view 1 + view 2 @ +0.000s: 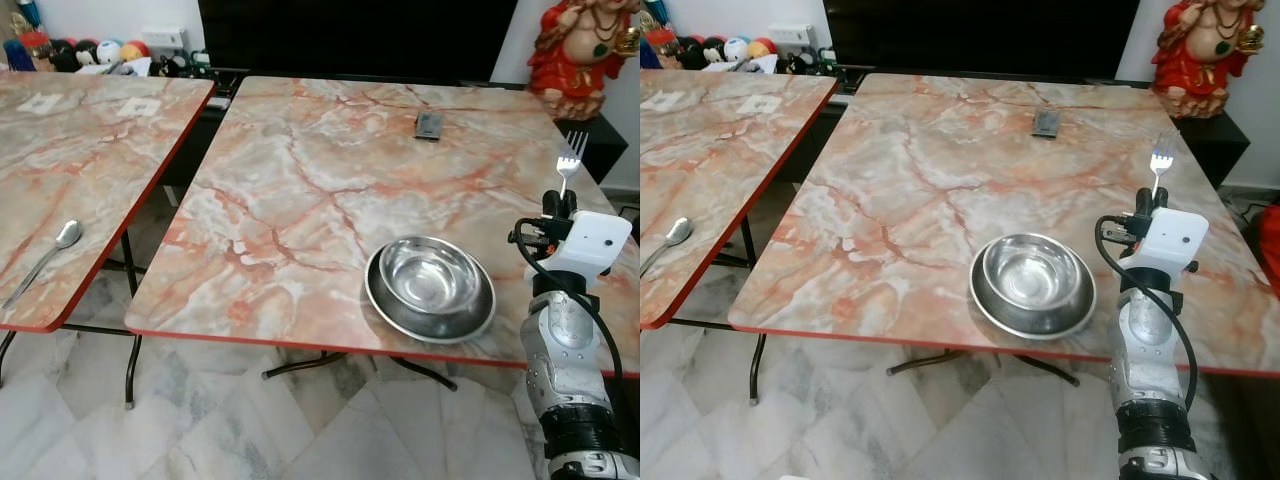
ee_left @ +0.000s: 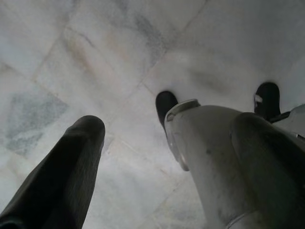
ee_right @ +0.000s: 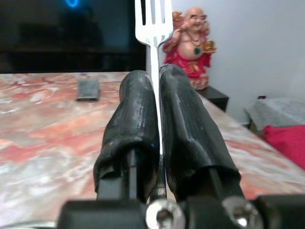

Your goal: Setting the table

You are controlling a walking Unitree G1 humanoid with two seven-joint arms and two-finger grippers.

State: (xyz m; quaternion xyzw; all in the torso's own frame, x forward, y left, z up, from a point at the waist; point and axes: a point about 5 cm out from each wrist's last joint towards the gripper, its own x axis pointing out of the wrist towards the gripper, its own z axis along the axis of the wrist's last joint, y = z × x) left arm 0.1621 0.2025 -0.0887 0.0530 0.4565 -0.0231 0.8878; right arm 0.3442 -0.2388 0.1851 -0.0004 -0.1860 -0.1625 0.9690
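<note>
Two marble-patterned, red-edged tables [image 1: 300, 180] stand on pale tiled floor, a steel bowl [image 1: 430, 285] at lower centre and a spoon [image 1: 45, 258] far left, while the right gripper [image 3: 155, 95], fingers pinched on a shiny upright fork [image 1: 570, 158], rises at right; the left gripper [image 2: 157, 157] hangs parted over the tiles.

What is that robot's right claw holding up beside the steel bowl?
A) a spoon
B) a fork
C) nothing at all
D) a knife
B: the right claw is shut on a fork, tines up, just right of the bowl; the spoon lies on the other table.
</note>
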